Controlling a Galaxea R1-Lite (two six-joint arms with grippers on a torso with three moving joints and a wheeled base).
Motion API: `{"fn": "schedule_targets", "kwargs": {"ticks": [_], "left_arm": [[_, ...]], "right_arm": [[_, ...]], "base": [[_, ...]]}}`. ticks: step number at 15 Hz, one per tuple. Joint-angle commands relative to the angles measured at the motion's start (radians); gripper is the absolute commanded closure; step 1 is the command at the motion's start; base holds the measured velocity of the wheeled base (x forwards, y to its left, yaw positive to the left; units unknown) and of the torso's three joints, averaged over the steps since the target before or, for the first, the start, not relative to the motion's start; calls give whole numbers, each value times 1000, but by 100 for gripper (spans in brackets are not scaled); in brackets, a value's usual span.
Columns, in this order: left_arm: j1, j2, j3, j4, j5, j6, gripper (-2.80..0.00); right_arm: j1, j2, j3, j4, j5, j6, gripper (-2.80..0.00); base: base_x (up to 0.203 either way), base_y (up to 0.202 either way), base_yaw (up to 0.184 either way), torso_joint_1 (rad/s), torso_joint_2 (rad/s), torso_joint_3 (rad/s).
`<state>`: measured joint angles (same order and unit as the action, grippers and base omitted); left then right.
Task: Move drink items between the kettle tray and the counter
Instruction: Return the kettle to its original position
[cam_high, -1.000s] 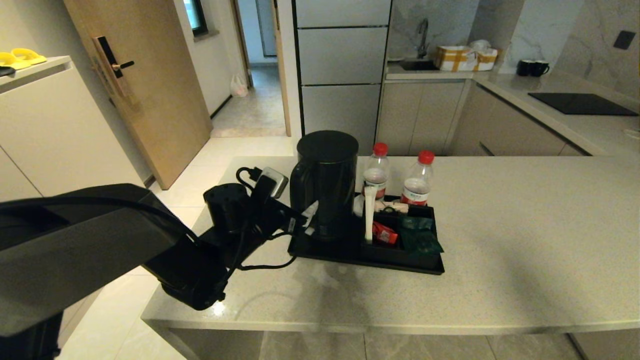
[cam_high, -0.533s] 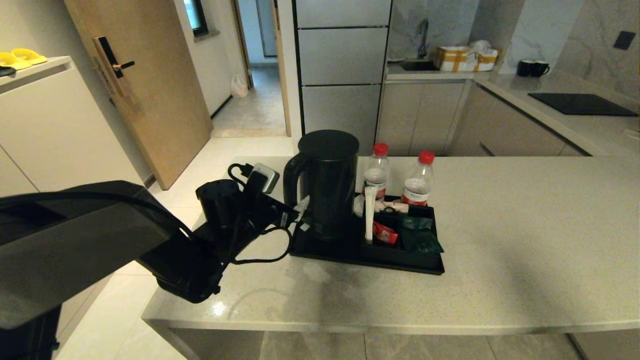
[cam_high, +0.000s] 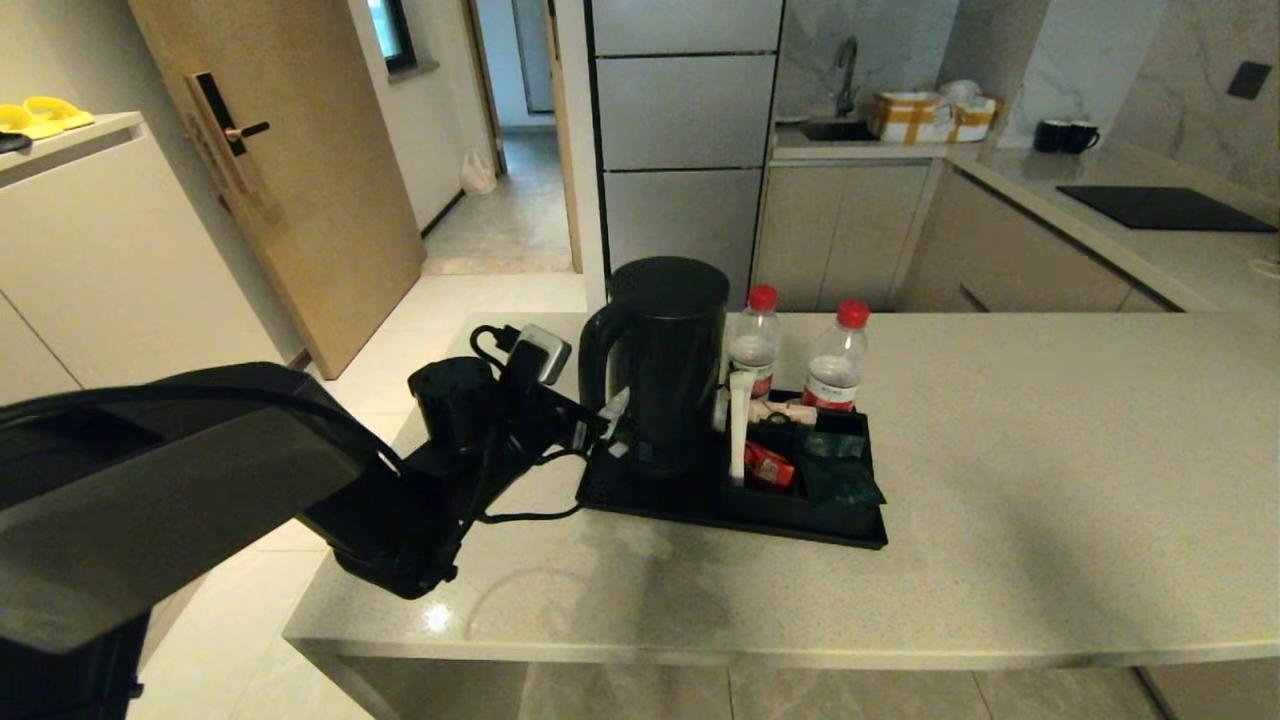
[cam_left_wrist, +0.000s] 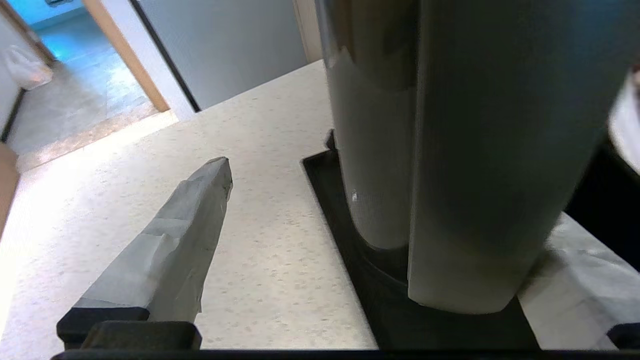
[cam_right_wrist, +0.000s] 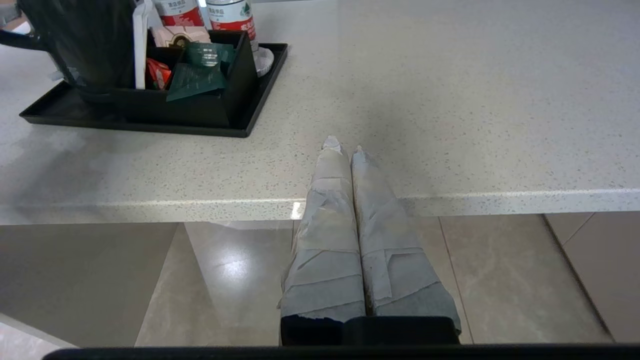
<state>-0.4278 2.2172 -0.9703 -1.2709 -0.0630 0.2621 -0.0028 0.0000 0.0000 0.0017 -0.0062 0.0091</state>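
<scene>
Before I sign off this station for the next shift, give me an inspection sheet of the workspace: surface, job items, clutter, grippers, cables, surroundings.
Surface: counter, pale speckled stone; nothing seen spilled.
Job's things: kettle upright on the left part of the tray; two water bottles with red caps at the tray's far side.
Clutter: sachets in the tray's boxed section.
Grippers: left gripper open at the kettle's base by the handle side; right gripper shut, parked at the counter's near edge.
Cables: black cable looping off the left arm above the counter.
Surroundings: wooden door, cooktop, sink with tap, two dark mugs.
</scene>
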Motion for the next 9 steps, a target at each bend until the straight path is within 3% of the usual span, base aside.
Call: {"fn": "schedule_targets", "kwargs": {"ticks": [1, 6, 9], "left_arm": [[-11, -16, 42, -14, -1, 2, -280], [-31, -32, 112, -31, -31, 1, -280], [-28, -10, 62, -28, -60, 5, -280]], "right_arm": [[0, -2, 0, 0, 0, 0, 0], [1, -2, 0, 0, 0, 0, 0], [1, -2, 0, 0, 0, 0, 0]], "base": [[0, 0, 0, 0, 0, 0], [0, 0, 0, 0, 0, 0], [0, 0, 0, 0, 0, 0]]}}
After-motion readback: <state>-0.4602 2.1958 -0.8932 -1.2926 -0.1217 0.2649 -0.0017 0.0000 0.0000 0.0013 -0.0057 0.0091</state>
